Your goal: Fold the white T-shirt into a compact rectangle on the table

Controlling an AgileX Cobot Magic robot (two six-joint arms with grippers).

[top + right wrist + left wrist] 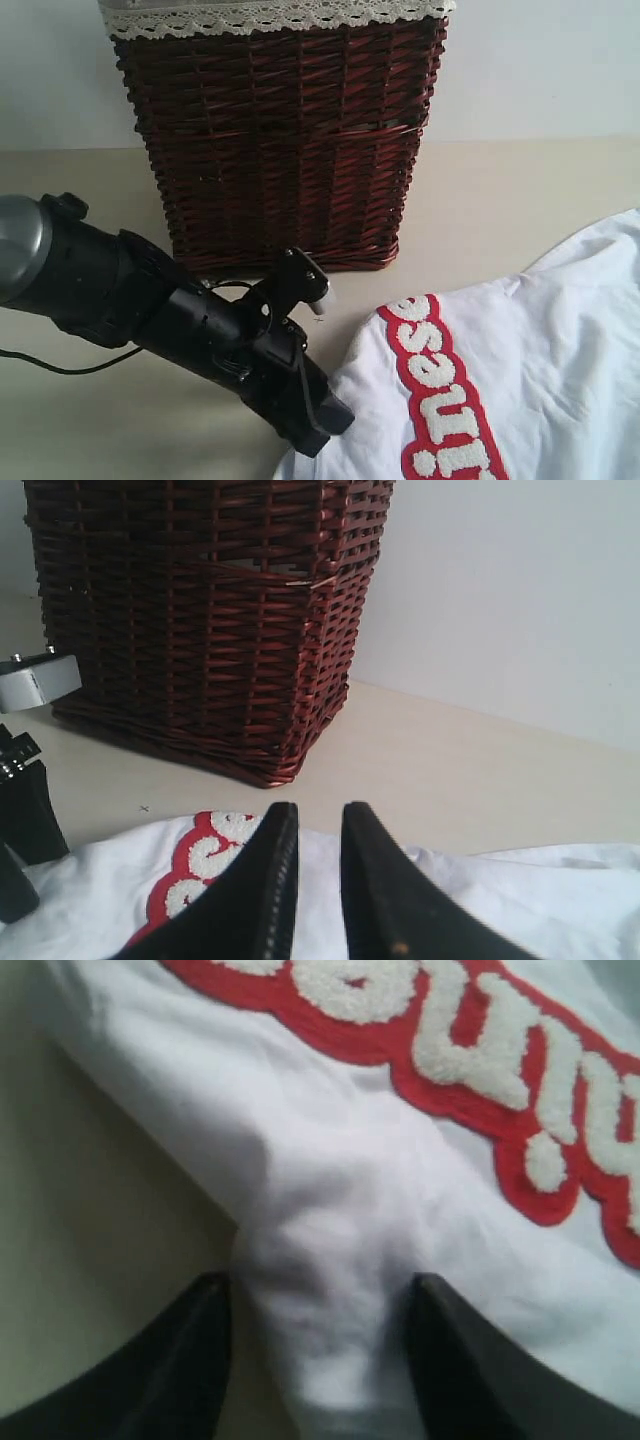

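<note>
The white T-shirt (560, 360) lies wrinkled on the table (520, 200) at the lower right, its fuzzy red-outlined letters (440, 400) running toward the front edge. My left gripper (318, 425) reaches down at the shirt's left edge. In the left wrist view a raised ridge of the white T-shirt (330, 1290) fills the space between the dark fingers (200, 1360) of the left gripper (318, 1280), which is closing on it. My right gripper (313, 810) is well above the white T-shirt (520, 900), jaws nearly together with white cloth visible through the narrow gap. It is outside the exterior view.
A dark red wicker basket (280, 140) with white lace trim stands at the back of the table, just behind the left arm (150, 300). A black cable (60, 366) trails on the table at the left. The pale wall (540, 60) rises behind.
</note>
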